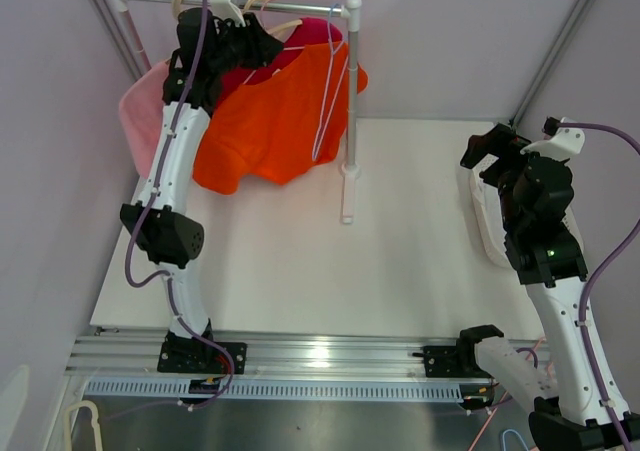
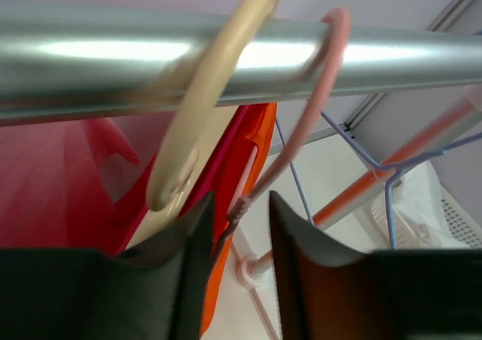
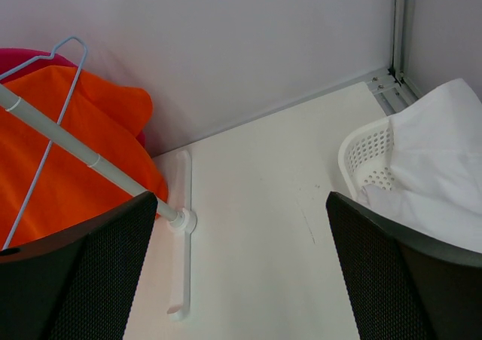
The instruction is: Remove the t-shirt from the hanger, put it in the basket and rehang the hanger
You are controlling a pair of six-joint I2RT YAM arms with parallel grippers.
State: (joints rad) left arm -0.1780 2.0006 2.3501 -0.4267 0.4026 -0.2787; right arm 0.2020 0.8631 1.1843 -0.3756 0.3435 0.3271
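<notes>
My left jaws are up at the rail, parted a little around the neck of the pink hanger; I don't think they pinch it yet. The orange t-shirt hangs below, against a red garment. The right jaws stand wide open and empty over the bench, well apart. I'd close firmly on the neck under the hook. Then I'd lift straight up so the hook clears the rail without dragging the cream hanger just beside it.
</notes>
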